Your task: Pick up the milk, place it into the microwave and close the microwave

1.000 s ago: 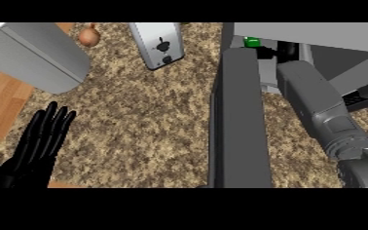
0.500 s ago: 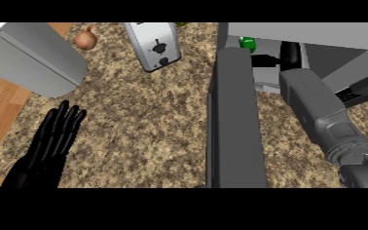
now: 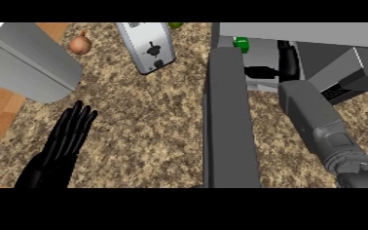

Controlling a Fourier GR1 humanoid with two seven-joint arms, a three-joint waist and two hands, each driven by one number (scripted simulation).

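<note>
— Left robot hand (image 3: 63, 143)?
— Open, fingers straight, resting low over the speckled bench (image 3: 151, 122).
— The right?
— Right robot hand (image 3: 282, 69) reaches past the open door (image 3: 229, 122) into the microwave (image 3: 302, 44), close to the green-capped milk (image 3: 242, 44).

Left hand (image 3: 61, 143) farther onto counter (image 3: 144, 126) than before.

The worktop (image 3: 151, 122) looks like speckled brown stone, matt and grainy. At its left edge a strip of warm wood (image 3: 9, 108) shows. The toaster (image 3: 149, 46) looks like brushed metal, and the microwave door (image 3: 229, 122) is smooth, dark grey and matt.
</note>
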